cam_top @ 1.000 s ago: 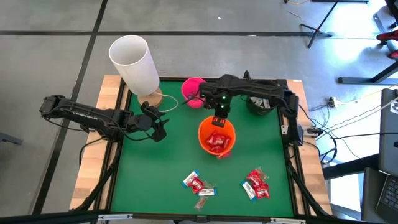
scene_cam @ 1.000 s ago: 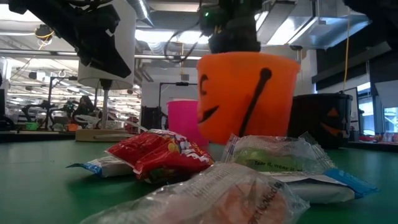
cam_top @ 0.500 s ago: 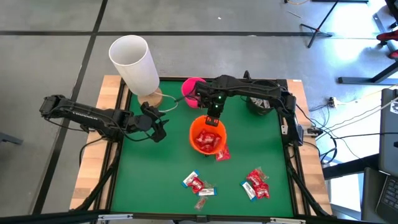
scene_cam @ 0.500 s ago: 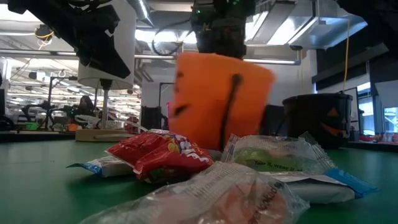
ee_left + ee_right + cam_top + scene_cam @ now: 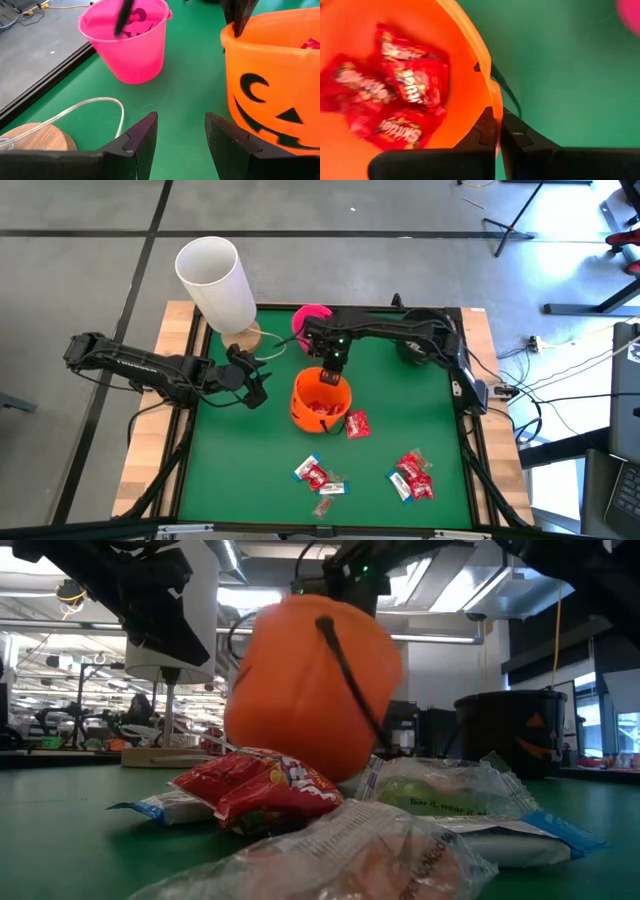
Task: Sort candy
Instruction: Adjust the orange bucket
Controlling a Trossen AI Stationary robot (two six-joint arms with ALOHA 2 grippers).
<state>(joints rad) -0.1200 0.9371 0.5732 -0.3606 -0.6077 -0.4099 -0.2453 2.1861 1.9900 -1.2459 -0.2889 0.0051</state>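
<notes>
An orange pumpkin-face bucket (image 5: 318, 402) stands tilted in the middle of the green table, with several red candy packs (image 5: 405, 90) inside. My right gripper (image 5: 333, 367) is shut on its far rim. One red candy (image 5: 356, 423) lies on the cloth beside the bucket, and more candy lies near the front edge in two heaps (image 5: 318, 477) (image 5: 413, 475). My left gripper (image 5: 257, 389) waits open to the left of the bucket and holds nothing. My right gripper pinches the orange bucket's rim (image 5: 492, 95) on its far side, close to where the black handle (image 5: 506, 92) joins, with one finger inside the bucket and one outside. The fingers come steeply from above. The bucket leans over in the hold; candy in the low view hides its bottom.
A pink bucket (image 5: 311, 321) stands at the far edge and a black bucket (image 5: 510, 730) at the far right behind my right arm. A tall white tube (image 5: 214, 280) on a wooden base (image 5: 35, 140) stands at the far left corner. Bare green cloth lies left of the front heaps.
My right gripper has gone down and toward the table's left edge, still shut on the rim. The orange bucket has gone left with it and tipped from upright to leaning. A red candy that was at the bucket's near side now lies uncovered on the cloth.
</notes>
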